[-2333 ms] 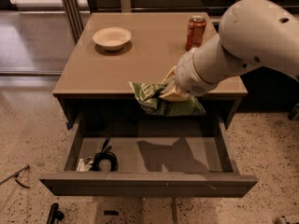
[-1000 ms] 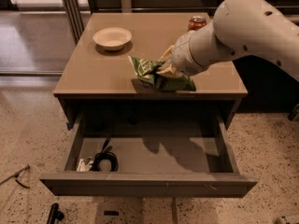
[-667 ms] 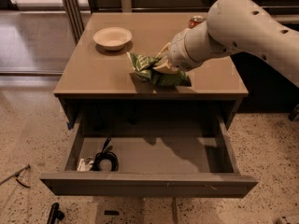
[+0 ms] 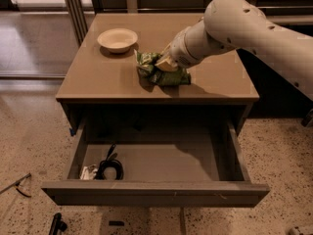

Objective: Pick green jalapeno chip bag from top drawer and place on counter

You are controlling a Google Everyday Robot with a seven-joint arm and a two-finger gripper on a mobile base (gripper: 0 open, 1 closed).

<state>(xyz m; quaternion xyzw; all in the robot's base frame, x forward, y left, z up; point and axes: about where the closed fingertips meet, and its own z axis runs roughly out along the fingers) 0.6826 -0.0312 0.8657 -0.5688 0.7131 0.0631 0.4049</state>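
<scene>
The green jalapeno chip bag [image 4: 157, 70] is crumpled and lies on or just above the middle of the tan counter [image 4: 102, 75]. My gripper [image 4: 165, 65] reaches in from the right on the white arm and is shut on the bag. The top drawer [image 4: 155, 192] stands pulled out below the counter's front edge, with its grey inside showing.
A white bowl [image 4: 117, 38] sits at the counter's back left. A coiled black cable [image 4: 109, 168] and a small white item lie in the drawer's left front corner. My white arm [image 4: 244, 26] covers the counter's back right. Speckled floor lies all round.
My gripper has carried the bag left and back over the counter. It is at the same height as before, close to the counter's surface. The arm now hides the orange can.
</scene>
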